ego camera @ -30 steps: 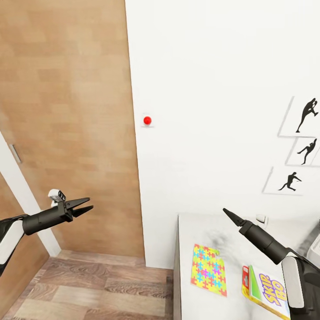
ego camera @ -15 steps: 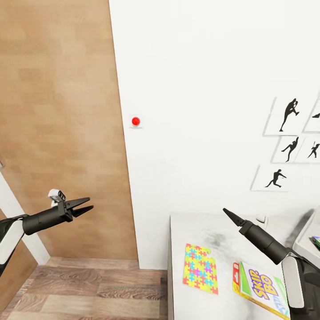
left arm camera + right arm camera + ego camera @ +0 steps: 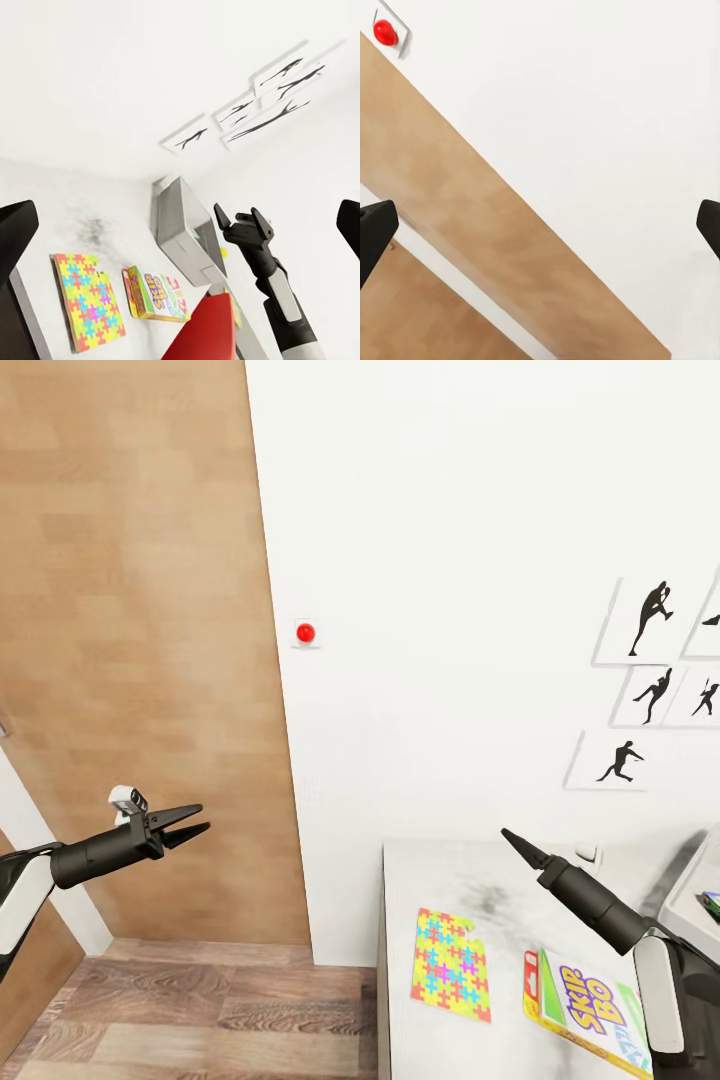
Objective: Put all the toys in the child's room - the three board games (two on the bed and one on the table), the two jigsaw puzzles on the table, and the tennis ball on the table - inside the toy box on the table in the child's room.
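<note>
The table [image 3: 440,880] shows its pale grey top at the lower right of the head view. On it lie a colourful jigsaw puzzle [image 3: 450,964] and, to its right, the SKIP-BO board game [image 3: 585,1005]. My right gripper [image 3: 506,834] hangs open above the table's back part, apart from both. My left gripper [image 3: 204,817] is open and empty, out over the floor left of the table. The left wrist view has the puzzle [image 3: 84,300], the SKIP-BO box [image 3: 154,294] and the right gripper [image 3: 237,210]. The bed I cannot make out.
A wooden door [image 3: 140,610] fills the left. The white wall carries a red button [image 3: 305,632] and black silhouette pictures [image 3: 640,690]. A grey box-like shape [image 3: 180,225] stands at the table's far end, and something red nearer the front. Wood floor [image 3: 200,1000] lies below.
The whole picture slid left between one second and half a second ago, so the camera turned right. Since then nothing has moved, and both arms keep their pose.
</note>
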